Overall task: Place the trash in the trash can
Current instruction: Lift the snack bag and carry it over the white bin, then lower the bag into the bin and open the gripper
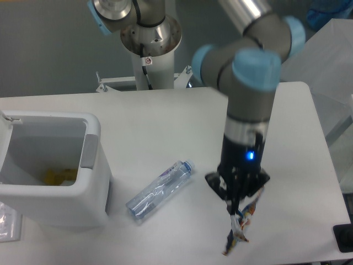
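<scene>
a white table [165, 118] stands before a plain grey wall [44, 44].

White trash can [94, 182] w/ grey tab [89, 150], yellow bits inside. Clear bottle [159, 190], bluish label. Snack bag [238, 232]: blue, yellow, silver. Black gripper [237, 205]; grey arm [248, 83], light-blue caps. White table [165, 121].

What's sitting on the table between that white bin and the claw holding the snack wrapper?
The camera view shows a squashed clear bottle lying on its side between the bin and the claw, which holds the wrapper off the table.
</scene>
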You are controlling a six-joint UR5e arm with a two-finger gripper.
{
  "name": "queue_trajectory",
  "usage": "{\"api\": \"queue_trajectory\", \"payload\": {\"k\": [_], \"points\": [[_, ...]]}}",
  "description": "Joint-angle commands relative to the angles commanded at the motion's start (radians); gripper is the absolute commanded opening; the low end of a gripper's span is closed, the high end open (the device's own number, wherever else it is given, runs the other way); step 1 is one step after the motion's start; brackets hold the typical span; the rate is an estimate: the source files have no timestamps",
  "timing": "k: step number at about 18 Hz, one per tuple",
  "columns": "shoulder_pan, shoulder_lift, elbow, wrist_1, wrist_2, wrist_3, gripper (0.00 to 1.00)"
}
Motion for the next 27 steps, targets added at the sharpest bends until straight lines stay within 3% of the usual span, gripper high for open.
{"api": "queue_trajectory", "payload": {"k": [6,12,15,21,27], "points": [[-0.034,0.14,-0.011,0.0,-0.078,-0.094,0.0],[-0.158,0.285,-0.066,-0.003,-0.085,-0.117,0.01],[-0.195,0.331,-0.066,-0.003,-0.106,-0.118,0.01],[-0.336,0.344,-0.077,-0.003,-0.123,-0.117,0.02],[-0.42,0.321,-0.084,0.002,-0.129,-0.108,0.02]]}}
